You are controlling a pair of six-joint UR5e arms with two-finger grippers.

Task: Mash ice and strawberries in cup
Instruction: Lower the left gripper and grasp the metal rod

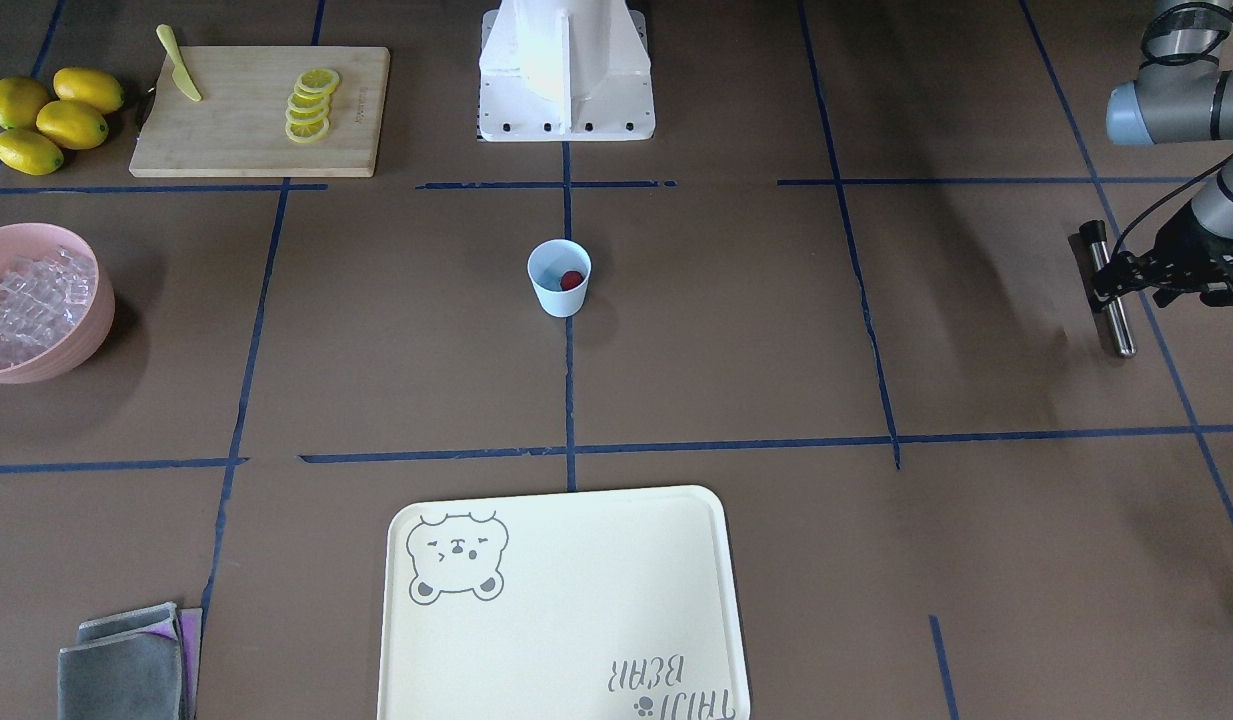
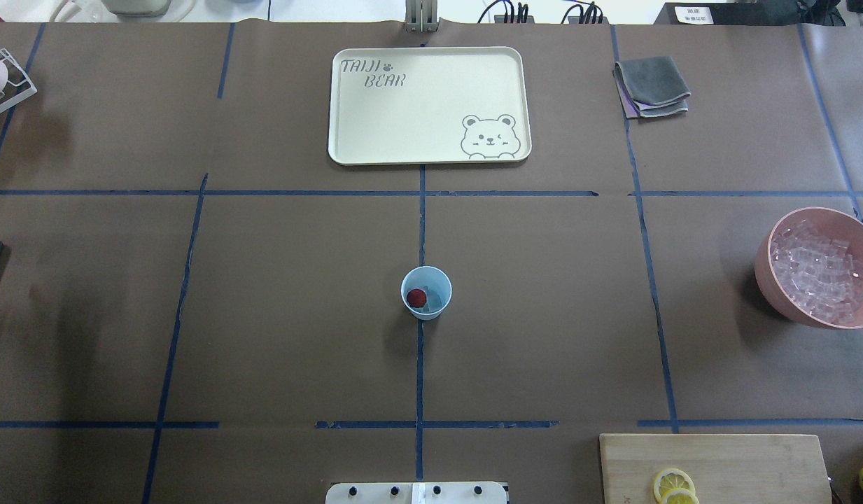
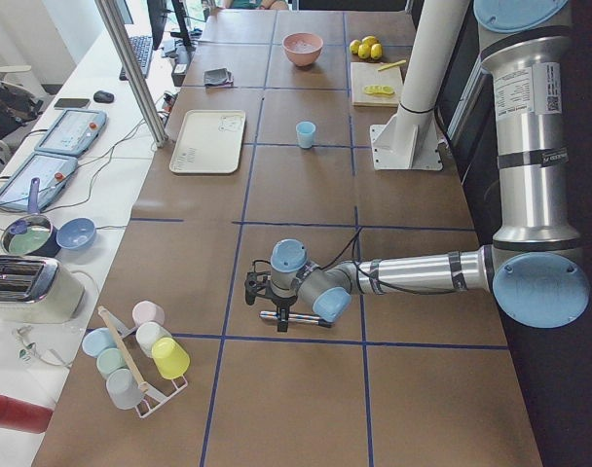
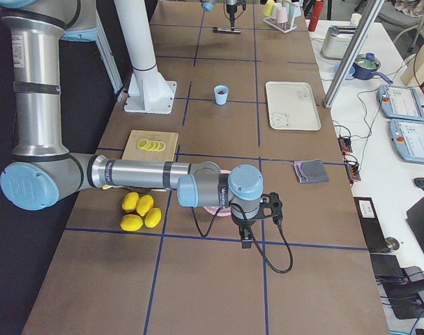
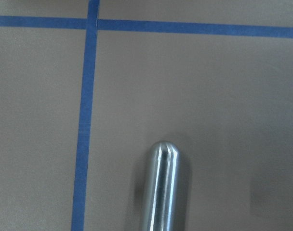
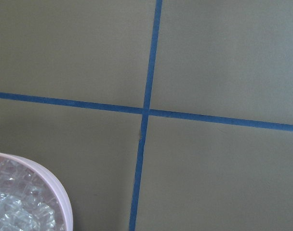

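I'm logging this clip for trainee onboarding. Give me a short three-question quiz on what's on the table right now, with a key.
1. True or false: the strawberry lies inside the cup.
2. What lies on the cutting board along with the lemon slices? A) a knife B) a spoon C) a fork
3. Which gripper is at the metal rod?
Key: 1 true; 2 A; 3 the left gripper.
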